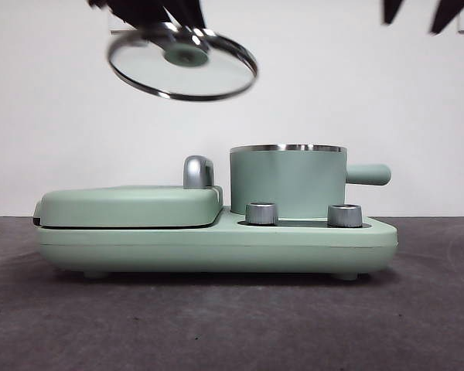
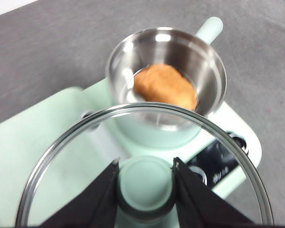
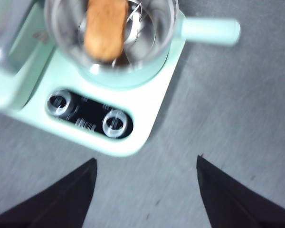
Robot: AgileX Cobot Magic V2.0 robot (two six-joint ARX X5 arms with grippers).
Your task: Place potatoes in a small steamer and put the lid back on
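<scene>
Now my left pincer (image 2: 145,183) pinches the lid (image 1: 182,63) by its knob, tilted, high beside the pot (image 1: 288,182); potato (image 2: 165,86) inside; right pincer (image 3: 145,185) spread, idle; tilted descent risks rim catching, lid slipping.

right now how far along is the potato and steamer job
Done: the oval light-brown potato lies inside the mint-green steel-rimmed steamer pot. In hand: the left gripper holds the round glass lid by its knob, tilted, up beside the pot. Left: seating it. The right gripper is open, empty.
</scene>
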